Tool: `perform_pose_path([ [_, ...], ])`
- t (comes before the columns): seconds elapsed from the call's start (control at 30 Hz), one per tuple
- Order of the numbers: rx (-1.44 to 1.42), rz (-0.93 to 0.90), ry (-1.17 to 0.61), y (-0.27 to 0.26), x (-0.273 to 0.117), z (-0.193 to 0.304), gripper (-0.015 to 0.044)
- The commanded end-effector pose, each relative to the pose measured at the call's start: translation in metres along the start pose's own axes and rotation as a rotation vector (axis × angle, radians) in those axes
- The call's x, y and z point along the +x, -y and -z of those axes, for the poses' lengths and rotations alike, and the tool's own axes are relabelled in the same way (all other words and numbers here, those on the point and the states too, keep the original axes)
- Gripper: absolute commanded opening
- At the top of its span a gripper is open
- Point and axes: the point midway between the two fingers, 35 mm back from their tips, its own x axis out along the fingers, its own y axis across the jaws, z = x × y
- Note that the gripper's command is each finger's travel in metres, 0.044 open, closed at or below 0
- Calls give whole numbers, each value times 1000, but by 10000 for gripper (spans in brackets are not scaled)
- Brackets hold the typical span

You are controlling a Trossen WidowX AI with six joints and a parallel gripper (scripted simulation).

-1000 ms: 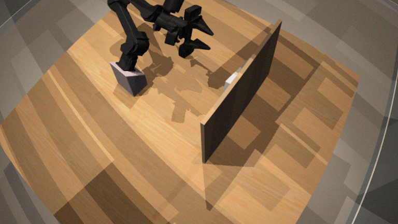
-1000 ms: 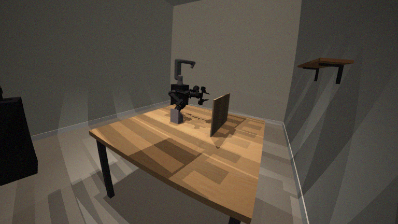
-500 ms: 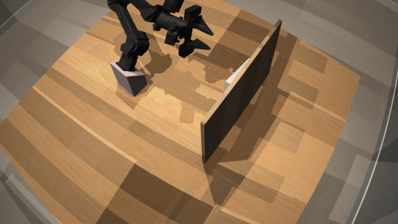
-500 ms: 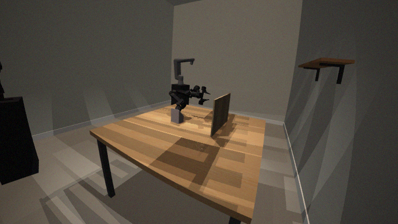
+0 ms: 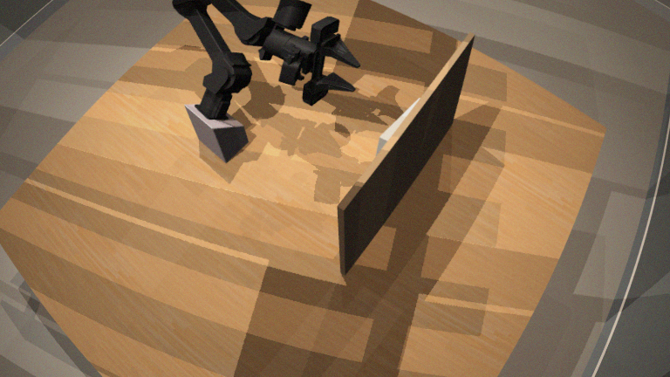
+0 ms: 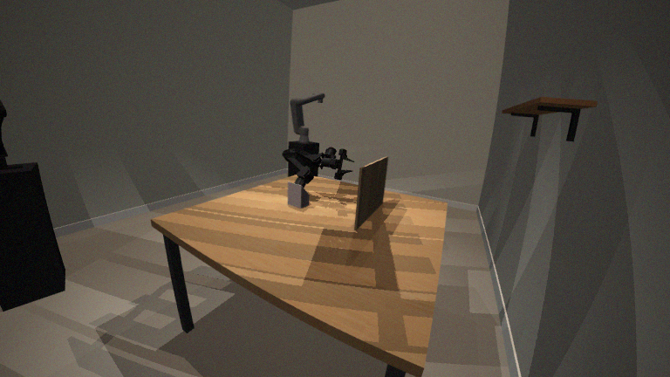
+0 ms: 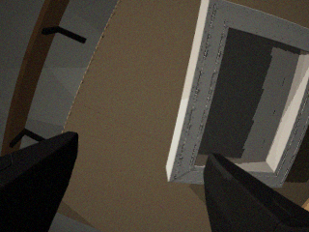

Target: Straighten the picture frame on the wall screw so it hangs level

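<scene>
The picture frame hangs on the near face of the upright wall board. It has a grey front and pale sides, and its right part is cut off in the wrist view. There its left side is not parallel to the board's left edge, so it looks tilted. The screw and the strip are hidden. My gripper is open and empty, in front of the board with a gap between. In the wrist view one fingertip overlaps the frame's lower edge; no contact shows.
The board stands on the wooden table, which carries striped shadows. A shelf is on the room wall beyond. Another grey arm stands behind the table, and a dark block is at the far left.
</scene>
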Motion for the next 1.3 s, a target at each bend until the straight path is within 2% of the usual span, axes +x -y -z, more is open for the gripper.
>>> perform_pose_path([
  [0.0,0,12,6,30,-1,1,260],
  [0.8,2,13,7,39,-4,5,260],
  [1.27,1,10,6,37,61,7,260],
])
